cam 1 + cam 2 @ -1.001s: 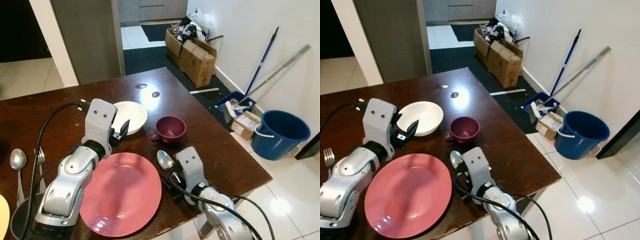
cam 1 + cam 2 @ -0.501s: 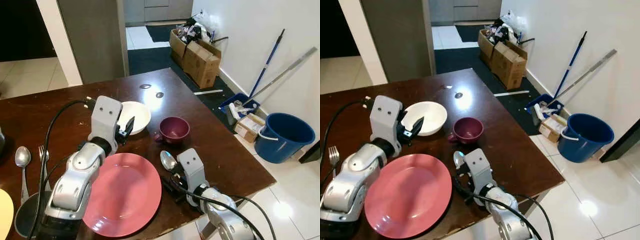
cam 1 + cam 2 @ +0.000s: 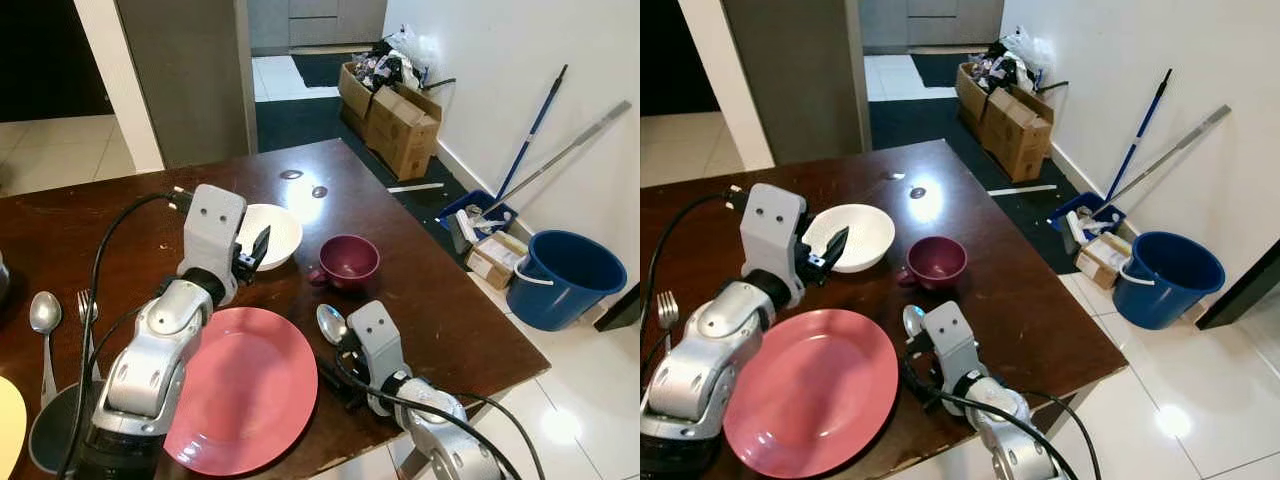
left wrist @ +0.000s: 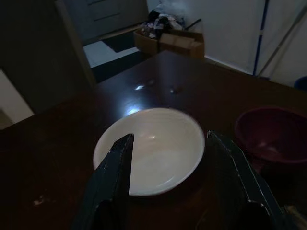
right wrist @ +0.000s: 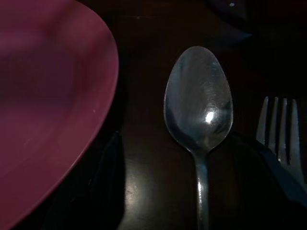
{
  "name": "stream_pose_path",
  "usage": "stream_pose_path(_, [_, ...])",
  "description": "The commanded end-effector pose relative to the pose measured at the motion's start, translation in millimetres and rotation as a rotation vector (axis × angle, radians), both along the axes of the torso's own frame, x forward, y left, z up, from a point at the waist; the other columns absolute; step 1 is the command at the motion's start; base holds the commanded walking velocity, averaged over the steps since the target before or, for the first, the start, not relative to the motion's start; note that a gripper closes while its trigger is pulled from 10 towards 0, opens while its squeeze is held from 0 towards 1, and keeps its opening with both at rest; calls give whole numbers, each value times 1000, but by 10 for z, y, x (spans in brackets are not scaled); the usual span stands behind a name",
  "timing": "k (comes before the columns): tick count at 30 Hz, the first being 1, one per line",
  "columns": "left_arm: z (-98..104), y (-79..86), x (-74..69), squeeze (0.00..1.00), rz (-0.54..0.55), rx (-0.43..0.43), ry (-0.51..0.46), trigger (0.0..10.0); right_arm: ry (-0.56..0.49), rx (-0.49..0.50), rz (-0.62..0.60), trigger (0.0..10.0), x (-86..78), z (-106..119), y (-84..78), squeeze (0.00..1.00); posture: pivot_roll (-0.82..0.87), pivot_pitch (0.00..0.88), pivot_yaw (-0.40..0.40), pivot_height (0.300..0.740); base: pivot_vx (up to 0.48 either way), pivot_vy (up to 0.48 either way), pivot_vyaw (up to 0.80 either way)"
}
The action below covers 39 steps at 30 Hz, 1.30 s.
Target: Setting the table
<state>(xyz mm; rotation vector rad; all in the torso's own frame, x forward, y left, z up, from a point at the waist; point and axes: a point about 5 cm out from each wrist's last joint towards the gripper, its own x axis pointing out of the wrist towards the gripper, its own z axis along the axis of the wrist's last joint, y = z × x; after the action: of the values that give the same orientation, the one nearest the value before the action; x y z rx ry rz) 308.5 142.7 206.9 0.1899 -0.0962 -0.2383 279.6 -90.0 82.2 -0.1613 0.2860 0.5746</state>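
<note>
Step in hand: laying cutlery beside the round pink plastic plate point(image 3: 245, 388) on the dark brown wooden table point(image 3: 440, 300); judged partly done.
Left claw: the left claw point(image 3: 255, 254) hovers released above the near rim of the shallow white ceramic bowl point(image 3: 275, 231); in the left wrist view both fingers point(image 4: 115, 171) straddle the bowl without touching it.
Right claw: the right claw point(image 5: 192, 191) sits low at the table's near edge, fingers spread to either side of the silver metal spoon point(image 5: 199, 110), gripping nothing.
Task thing, place: the spoon lies flat at 3 o'clock of the plate, just beside its rim, bowl end toward 12 o'clock. The tines of a silver fork point(image 5: 280, 132) lie just beside it, on the side away from the plate.
Next move, judged: the left claw would need to lower and close on the bowl's rim, or lift clear; the right claw would need to back straight off without nudging spoon or fork.
In the way: the maroon ceramic cup point(image 3: 347, 261) stands at 1 o'clock of the plate, near the bowl, and crowds any sideways shift.
Other things: a second spoon point(image 3: 43, 316) and second fork point(image 3: 85, 310) lie at 9 o'clock of the plate; a blue plastic bucket point(image 3: 565, 276) and brown cardboard boxes point(image 3: 393, 110) stand on the floor, well apart.
</note>
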Motion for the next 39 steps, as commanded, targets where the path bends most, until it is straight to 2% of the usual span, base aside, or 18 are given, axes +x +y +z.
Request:
stream_pose_path(1, [-57,50,-24,0,25,13,16,10000,10,-9,-7,10000,-5,-44,-4,0,36,10,68,740,0,0,0])
stream_pose_path(7, [-89,94,-60,0,55,1,25,10000,45,-26,-8,10000,-13,-136,-22,0,34,0,57,740,0,0,0])
stream_pose_path(8, [-95,104,-50,0,64,1,22,10000,65,-36,-5,4784,-19,-177,-32,0,36,0,59,740,0,0,0])
stream_pose_path(10, [-96,107,-45,0,70,1,21,10000,74,-45,-2,4784,-24,-200,-38,0,35,0,59,740,0,0,0])
stream_pose_path(11, [-84,113,-42,0,73,-6,20,10000,85,-43,4,2314,-32,-217,-40,0,33,0,57,740,0,0,0])
stream_pose_path(13, [-76,117,-42,0,74,-12,19,10000,91,-40,8,2314,-36,-227,-40,0,32,0,56,740,0,0,0])
stream_pose_path(14, [-93,135,-45,0,75,-5,21,10000,105,-43,17,0,-56,-256,-50,0,31,0,50,740,0,0,0])
stream_pose_path(22, [-132,184,-81,0,80,19,31,10000,124,-50,23,0,-78,-298,-82,0,49,0,40,740,0,0,0])
stream_pose_path(28, [-190,286,-149,0,107,33,50,10000,103,-34,-21,0,-18,-265,-102,0,43,0,38,740,0,0,0])
stream_pose_path(38, [-215,203,-126,0,93,17,59,10000,-24,58,-233,0,131,49,-304,0,23,0,54,740,0,0,0])
stream_pose_path(39, [-216,202,-120,0,90,8,67,10000,-63,71,-261,0,146,134,-336,0,14,0,62,740,0,0,0])
